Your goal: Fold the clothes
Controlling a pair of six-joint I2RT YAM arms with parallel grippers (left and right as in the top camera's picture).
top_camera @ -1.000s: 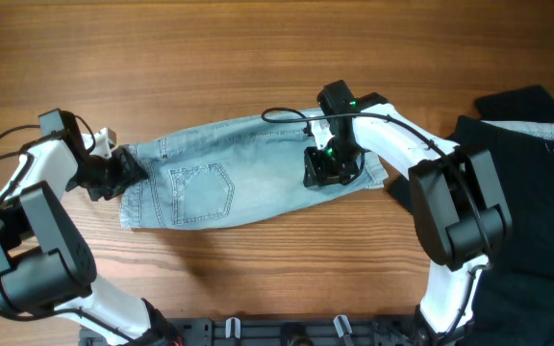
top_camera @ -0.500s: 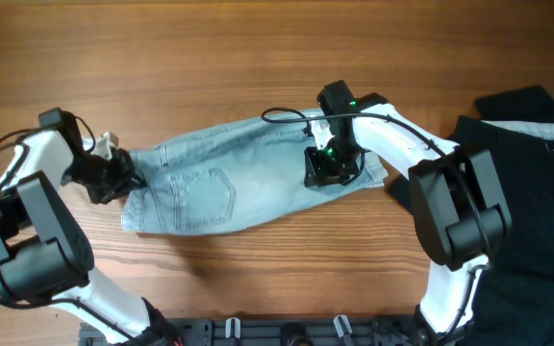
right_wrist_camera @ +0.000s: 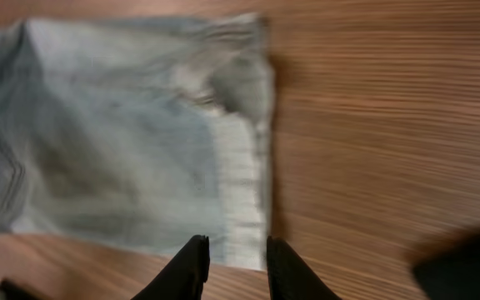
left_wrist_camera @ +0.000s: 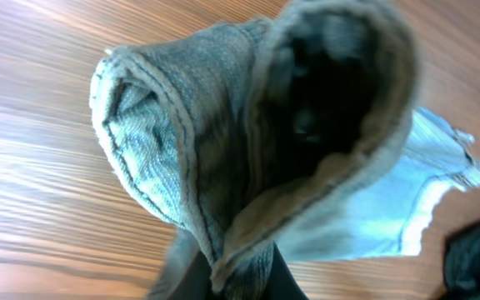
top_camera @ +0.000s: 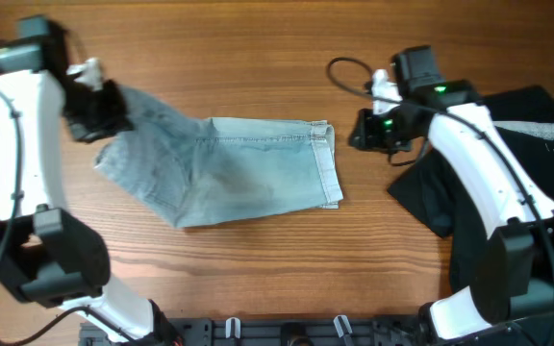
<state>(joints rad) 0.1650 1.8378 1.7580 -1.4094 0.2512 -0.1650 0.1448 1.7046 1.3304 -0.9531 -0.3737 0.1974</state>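
One end now aloft: your left gripper [top_camera: 99,106] clamps the light-blue denim shorts [top_camera: 258,168]; right gripper [top_camera: 361,130], parted, empty, has backed off, so the fold begins.

The shorts [top_camera: 248,168] are denim cloth, washed pale and matt. Close up in the left wrist view the weave is coarse and ribbed, with raised stitched seams, and the hem edge looks slightly ragged. The table [top_camera: 258,58] is wood with a fine straight grain, smooth, with a soft sheen. The black garment [top_camera: 537,144] is matt cloth; its weave is too fine to make out. The left arm [top_camera: 17,144] and right arm [top_camera: 493,173] have smooth white plastic shells, faintly glossy, with matt black joints. The fingers [right_wrist_camera: 192,268] of the right gripper [right_wrist_camera: 237,250] are matt black.
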